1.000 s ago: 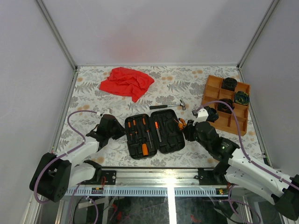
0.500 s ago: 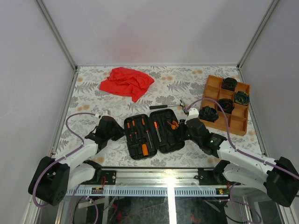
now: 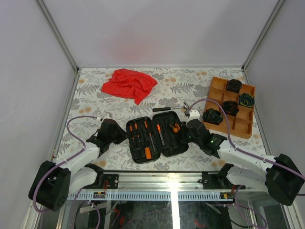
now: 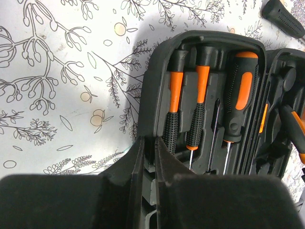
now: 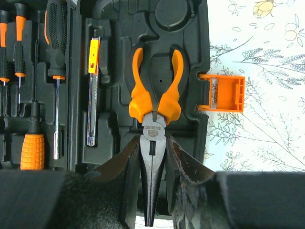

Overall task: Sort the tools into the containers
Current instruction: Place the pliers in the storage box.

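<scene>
Open black tool case (image 3: 176, 145) at the table's near middle, screwdrivers (image 4: 200, 109) slotted in its left half; dark coiled bundles (image 3: 234, 86) sit in the orange tray (image 3: 219, 86) far right. The right gripper (image 5: 153, 148), jaws part-closed, pinches the orange-handled pliers (image 5: 152, 130) by the nose over the case's right half. The left gripper (image 4: 150, 143), nearly closed, sits at its left rim. Seating the pliers and the hammer (image 3: 171, 109) lying beyond seems left.

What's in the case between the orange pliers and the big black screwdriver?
A slim steel tool with a yellow-orange top, in its own slot between pliers and screwdriver; the right wrist view shows it.
</scene>
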